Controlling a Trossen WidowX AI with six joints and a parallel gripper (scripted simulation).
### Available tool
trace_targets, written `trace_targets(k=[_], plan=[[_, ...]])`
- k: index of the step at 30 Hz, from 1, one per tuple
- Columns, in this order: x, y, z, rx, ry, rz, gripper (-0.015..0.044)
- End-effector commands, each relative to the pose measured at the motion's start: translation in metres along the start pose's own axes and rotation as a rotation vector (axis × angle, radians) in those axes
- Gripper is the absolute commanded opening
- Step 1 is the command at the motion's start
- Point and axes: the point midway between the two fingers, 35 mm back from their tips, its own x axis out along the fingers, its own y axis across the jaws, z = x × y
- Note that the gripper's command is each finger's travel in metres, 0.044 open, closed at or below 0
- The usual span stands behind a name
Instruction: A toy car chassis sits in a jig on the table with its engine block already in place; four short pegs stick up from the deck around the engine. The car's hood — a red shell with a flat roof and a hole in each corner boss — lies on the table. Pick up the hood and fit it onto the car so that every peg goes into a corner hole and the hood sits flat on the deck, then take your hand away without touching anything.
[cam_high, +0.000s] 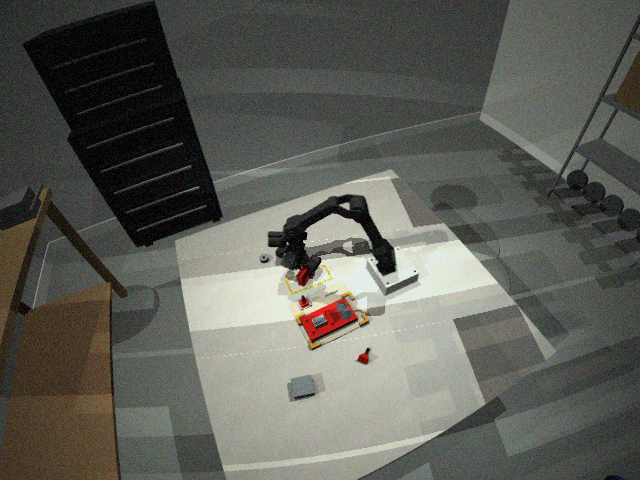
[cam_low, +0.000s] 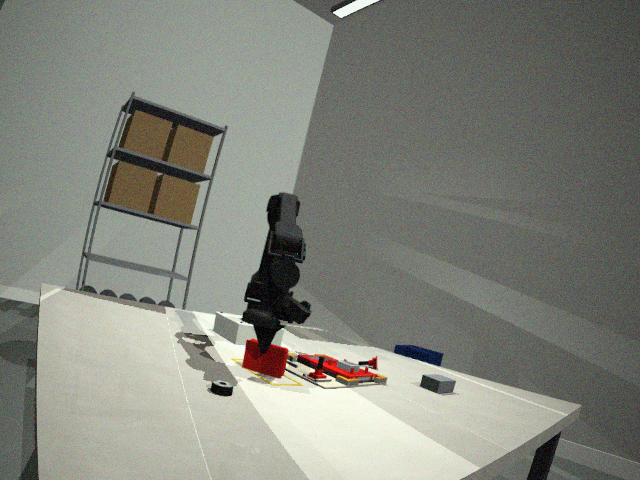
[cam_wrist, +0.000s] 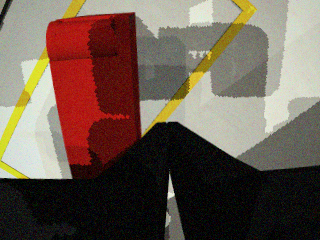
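The red hood (cam_high: 303, 277) (cam_low: 278, 363) (cam_wrist: 75, 110) stands on edge, not flat, within the yellow outline on the table. My gripper (cam_low: 264, 351) (cam_wrist: 167, 132) is shut with nothing between its fingers. Its fingertips point down close beside the hood; in the wrist view the hood is just left of them and its near end is hidden by a finger. Whether they touch cannot be told. The red chassis (cam_high: 333, 318) sits in the jig with orange corners (cam_high: 314, 345) (cam_low: 382, 381). A silvery block (cam_high: 319, 320) (cam_low: 348, 365) is on its deck. The pegs are too small to make out.
Small red pieces with black tops (cam_high: 303, 303) (cam_high: 363, 357) are on both sides of the jig. A grey block (cam_high: 302, 386) (cam_low: 437, 383), a black round part (cam_high: 264, 257) (cam_low: 221, 388) and the arm's white base (cam_high: 400, 279) are also on the table.
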Motion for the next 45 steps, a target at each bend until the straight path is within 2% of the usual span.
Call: trace_targets(k=[1, 45], plan=[[0.000, 0.003, -0.001, 0.004, 0.003, -0.001, 0.0000], [-0.001, 0.029, 0.001, 0.004, 0.003, 0.001, 0.0000]])
